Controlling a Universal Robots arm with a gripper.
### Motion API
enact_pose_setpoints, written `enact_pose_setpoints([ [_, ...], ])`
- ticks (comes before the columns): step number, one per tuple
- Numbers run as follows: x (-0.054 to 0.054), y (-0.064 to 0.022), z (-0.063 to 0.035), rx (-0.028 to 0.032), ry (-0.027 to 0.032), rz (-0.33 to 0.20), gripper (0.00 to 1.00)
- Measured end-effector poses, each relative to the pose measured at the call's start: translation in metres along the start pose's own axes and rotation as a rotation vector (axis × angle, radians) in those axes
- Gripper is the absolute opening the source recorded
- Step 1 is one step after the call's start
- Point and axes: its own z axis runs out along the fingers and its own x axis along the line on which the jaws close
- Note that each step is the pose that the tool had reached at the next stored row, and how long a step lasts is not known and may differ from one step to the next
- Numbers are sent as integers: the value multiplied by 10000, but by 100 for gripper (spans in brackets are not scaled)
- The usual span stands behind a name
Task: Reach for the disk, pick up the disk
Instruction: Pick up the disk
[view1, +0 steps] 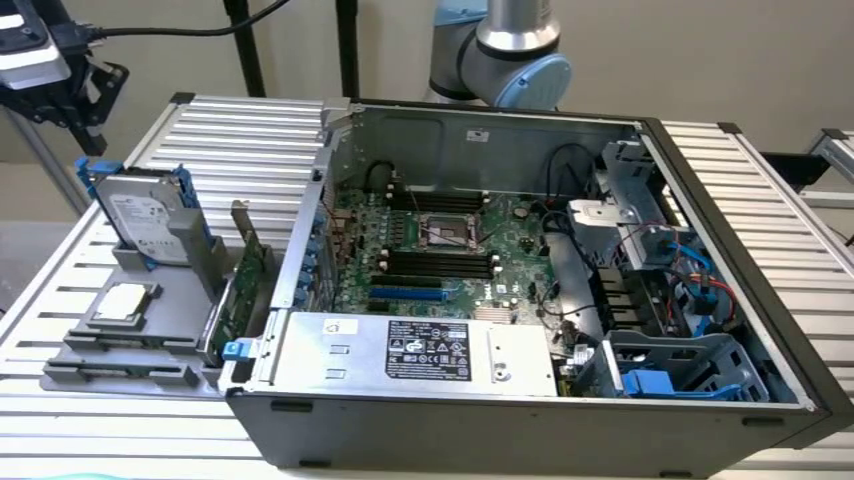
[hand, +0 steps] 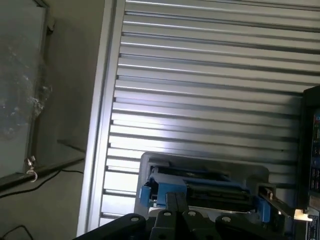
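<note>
The hand (view1: 88, 125) is clenched: in the wrist view its two fingers (hand: 169, 202) are pressed together and there is nothing between them. It grasps nothing. In the exterior view it hangs in the upper corner at the exterior view's left, above the disk (view1: 140, 212) and apart from it, with no contact.

The disk stands on its edge, a little tilted, in a grey holder (view1: 134, 262) on the slatted metal surface (view1: 240, 130). Its white label faces the camera, and its blue side rails run up both narrow sides. In the wrist view the disk (hand: 200, 186) is seen from above, just beyond the closed fingertips, with a blue rail end at each side, inside the pale frame of the holder (hand: 200, 162).

In front of the holder, a small square silver chip (view1: 123, 302) lies flat on a grey tray. A green card (view1: 248, 272) stands upright between the holder and the open computer case (view1: 534, 415). This case lies on the surface at the exterior view's right of the disk. Inside it the motherboard (view1: 441, 240) is visible, and at its front edge there is a silver box with a black label (view1: 427, 350). The base of the robot arm (view1: 505, 55) rises behind the case.
</note>
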Motion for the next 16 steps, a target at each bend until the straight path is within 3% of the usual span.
enact_pose_setpoints([
  [16, 0, 0, 0, 1, 169, -2900, 11],
])
